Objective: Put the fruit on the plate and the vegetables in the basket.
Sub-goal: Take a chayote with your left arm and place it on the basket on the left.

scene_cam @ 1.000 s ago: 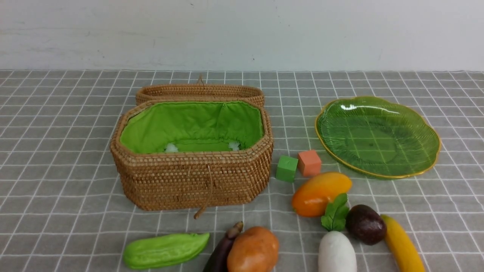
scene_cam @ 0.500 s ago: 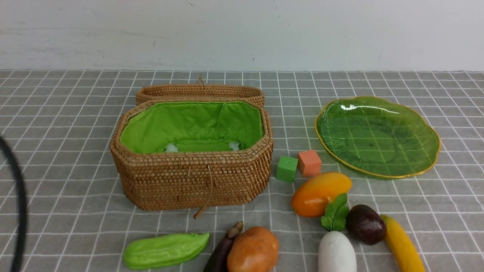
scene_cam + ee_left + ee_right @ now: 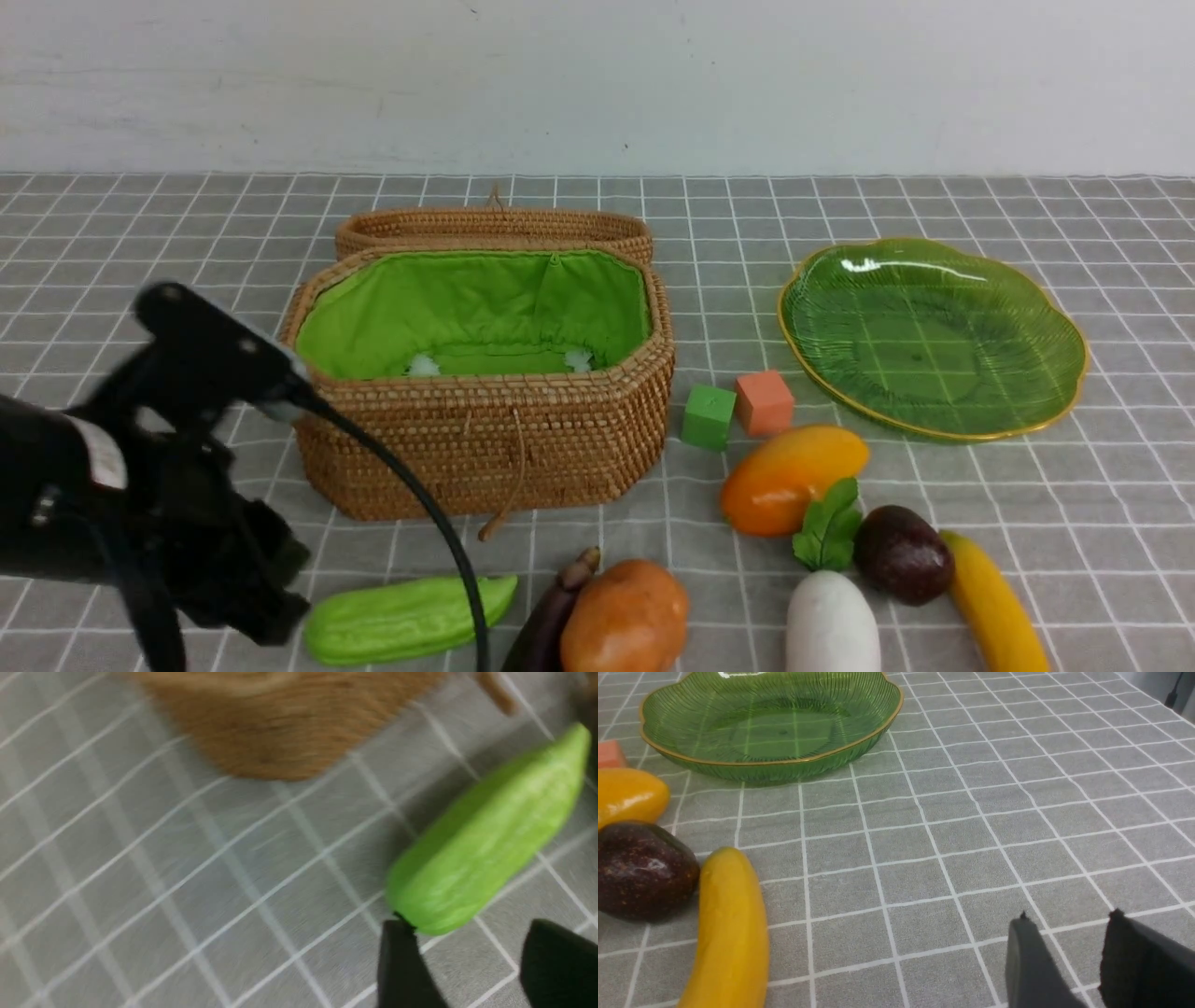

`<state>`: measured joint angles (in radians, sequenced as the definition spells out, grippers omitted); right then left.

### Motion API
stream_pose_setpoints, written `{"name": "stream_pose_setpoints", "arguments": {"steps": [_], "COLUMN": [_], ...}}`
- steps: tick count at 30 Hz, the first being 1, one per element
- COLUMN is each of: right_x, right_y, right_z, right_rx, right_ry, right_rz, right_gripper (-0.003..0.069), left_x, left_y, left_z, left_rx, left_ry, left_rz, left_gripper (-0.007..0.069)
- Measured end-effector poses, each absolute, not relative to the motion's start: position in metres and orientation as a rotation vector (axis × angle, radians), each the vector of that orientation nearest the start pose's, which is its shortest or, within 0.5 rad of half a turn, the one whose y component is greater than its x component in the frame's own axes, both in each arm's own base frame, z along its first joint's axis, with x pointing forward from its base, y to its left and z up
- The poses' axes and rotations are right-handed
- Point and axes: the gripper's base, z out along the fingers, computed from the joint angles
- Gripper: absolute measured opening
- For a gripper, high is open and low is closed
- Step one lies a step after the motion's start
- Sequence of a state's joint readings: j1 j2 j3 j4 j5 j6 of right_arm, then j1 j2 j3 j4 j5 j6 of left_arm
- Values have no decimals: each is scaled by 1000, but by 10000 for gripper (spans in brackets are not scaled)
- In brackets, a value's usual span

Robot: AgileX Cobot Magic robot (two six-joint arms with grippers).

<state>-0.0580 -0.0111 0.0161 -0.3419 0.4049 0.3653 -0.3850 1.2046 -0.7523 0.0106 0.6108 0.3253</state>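
My left gripper [image 3: 275, 611] is open and empty, low over the cloth at the blunt left end of the light green gourd [image 3: 406, 618]. In the left wrist view the gourd [image 3: 486, 835] lies just beyond that gripper [image 3: 472, 952], one fingertip close to its end. The eggplant [image 3: 546, 621], potato [image 3: 625, 618] and radish [image 3: 831, 621] lie along the front edge. The mango [image 3: 792, 476], maroon fruit [image 3: 904, 553] and banana [image 3: 994, 607] lie at front right. The plate [image 3: 934, 336] and the open basket [image 3: 476, 439] hold nothing. My right gripper [image 3: 1066, 919] is open over bare cloth, right of the banana [image 3: 728, 928].
The basket's lid [image 3: 495, 229] lies behind the basket. A green cube [image 3: 708, 416] and an orange cube [image 3: 764, 401] sit between basket and mango. The left arm's black cable [image 3: 439, 523] loops in front of the basket. A white wall stands behind the table.
The left arm has come into the front view from the left and dropped to the gourd's left end. No object has moved.
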Motion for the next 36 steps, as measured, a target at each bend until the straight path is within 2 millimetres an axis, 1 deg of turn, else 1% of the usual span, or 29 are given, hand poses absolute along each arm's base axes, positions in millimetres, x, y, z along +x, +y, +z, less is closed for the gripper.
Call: {"name": "stream_pose_setpoints", "arguments": {"steps": [1, 2, 3, 4, 5, 6, 7, 8, 10, 11, 14, 16, 17, 18, 20, 21, 23, 28, 29, 30, 33, 36], "right_x": [51, 51, 51, 51, 51, 51, 51, 51, 51, 51, 51, 51, 51, 51, 51, 51, 51, 51, 51, 51, 51, 51], "right_y": [-15, -15, -15, -15, -15, -15, -15, -15, -15, -15, -15, -15, -15, -15, -15, -15, -15, -15, -15, -15, -15, -15], "right_z": [174, 174, 174, 174, 174, 174, 174, 174, 174, 174, 174, 174, 174, 174, 174, 174, 174, 174, 174, 174, 174, 174], "right_rx": [191, 191, 191, 191, 191, 191, 191, 191, 191, 191, 191, 191, 191, 191, 191, 191, 191, 191, 191, 191, 191, 191], "right_ry": [1862, 1862, 1862, 1862, 1862, 1862, 1862, 1862, 1862, 1862, 1862, 1862, 1862, 1862, 1862, 1862, 1862, 1862, 1862, 1862, 1862, 1862], "right_rz": [-130, -130, -130, -130, -130, -130, -130, -130, -130, -130, -130, -130, -130, -130, -130, -130, -130, -130, -130, -130, -130, -130], "right_gripper": [242, 242, 242, 242, 242, 242, 242, 242, 242, 242, 242, 242, 242, 242, 242, 242, 242, 242, 242, 242, 242, 242], "left_x": [214, 215, 219, 220, 225, 228, 233, 236, 244, 246, 253, 256, 257, 258, 257, 256, 254, 238, 232, 231, 216, 207], "left_y": [-92, -92, -102, -103, -108, -111, -115, -117, -121, -122, -126, -128, -128, -129, -128, -127, -126, -116, -112, -112, -104, -100], "left_z": [250, 249, 241, 239, 233, 229, 221, 216, 199, 194, 172, 160, 160, 159, 159, 160, 162, 191, 201, 203, 229, 255], "left_rx": [965, 972, 1074, 1090, 1156, 1185, 1214, 1228, 1265, 1273, 1304, 1321, 1321, 1321, 1327, 1330, 1335, 1334, 1330, 1329, 1304, 1260], "left_ry": [2371, 2371, 2331, 2329, 2299, 2284, 2277, 2279, 2298, 2303, 2334, 2357, 2356, 2354, 2367, 2374, 2384, 2411, 2420, 2421, 2425, 2370], "left_rz": [-1, 3, 30, 37, 62, 70, 77, 80, 85, 85, 82, 79, 79, 79, 81, 82, 86, 105, 109, 110, 109, 107], "left_gripper": [424, 433, 505, 523, 582, 612, 646, 657, 662, 659, 626, 574, 574, 512, 418, 399, 403, 407, 407, 407, 407, 407]}}
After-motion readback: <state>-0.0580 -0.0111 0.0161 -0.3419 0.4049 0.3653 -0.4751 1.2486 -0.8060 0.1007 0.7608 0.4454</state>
